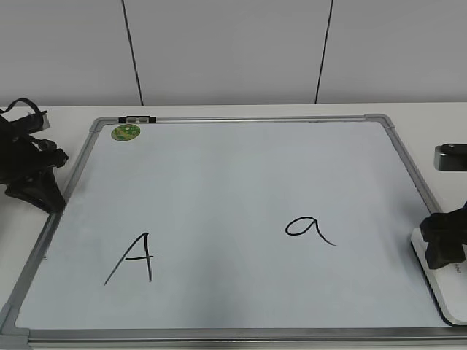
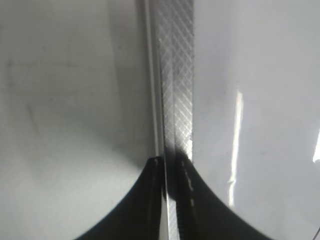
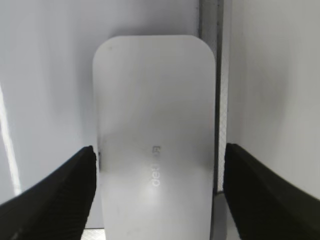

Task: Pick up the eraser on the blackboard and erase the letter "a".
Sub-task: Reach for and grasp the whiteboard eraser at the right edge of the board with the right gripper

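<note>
The white eraser (image 1: 446, 292) lies on the blackboard's (image 1: 241, 182) right edge near the front corner. In the right wrist view the eraser (image 3: 155, 135) fills the middle, with grey lettering on top. My right gripper (image 3: 160, 170) is open, one jaw on each side of the eraser; it shows as the dark gripper over the eraser (image 1: 443, 244). The letter "a" (image 1: 310, 230) is drawn right of the board's centre, left of the eraser. My left gripper (image 1: 44, 197) is shut on the board's left frame (image 2: 175, 75), its jaws (image 2: 170, 165) over the metal strip.
A capital "A" (image 1: 133, 257) is drawn at the board's front left. A round green sticker (image 1: 125, 132) sits at the back left corner. The board's silver frame (image 3: 210, 20) runs under the eraser's right side. A white wall stands behind the table.
</note>
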You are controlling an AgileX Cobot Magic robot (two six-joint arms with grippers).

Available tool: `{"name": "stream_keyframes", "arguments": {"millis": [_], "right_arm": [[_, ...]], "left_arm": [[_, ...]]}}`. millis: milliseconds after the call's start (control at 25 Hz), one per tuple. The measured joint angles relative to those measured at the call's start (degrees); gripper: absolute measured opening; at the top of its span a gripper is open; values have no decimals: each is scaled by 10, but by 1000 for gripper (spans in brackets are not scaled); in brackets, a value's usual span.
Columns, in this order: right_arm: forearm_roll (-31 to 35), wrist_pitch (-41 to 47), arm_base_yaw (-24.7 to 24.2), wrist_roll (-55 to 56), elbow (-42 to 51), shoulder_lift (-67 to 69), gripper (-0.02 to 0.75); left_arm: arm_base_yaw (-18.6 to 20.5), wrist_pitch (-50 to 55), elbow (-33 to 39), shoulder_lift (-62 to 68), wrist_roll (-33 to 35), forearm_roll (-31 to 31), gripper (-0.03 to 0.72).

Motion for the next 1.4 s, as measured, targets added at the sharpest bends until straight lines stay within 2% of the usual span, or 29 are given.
{"name": "stream_keyframes", "arguments": {"millis": [840, 1040, 1400], "right_arm": [[3, -22, 0, 1, 0, 47, 585], [4, -23, 0, 1, 0, 47, 529], [4, -16, 0, 0, -7, 47, 525]], "left_arm": [[0, 0, 0, 0, 0, 0, 34], [0, 0, 0, 0, 0, 0, 34], [0, 0, 0, 0, 0, 0, 34]]}}
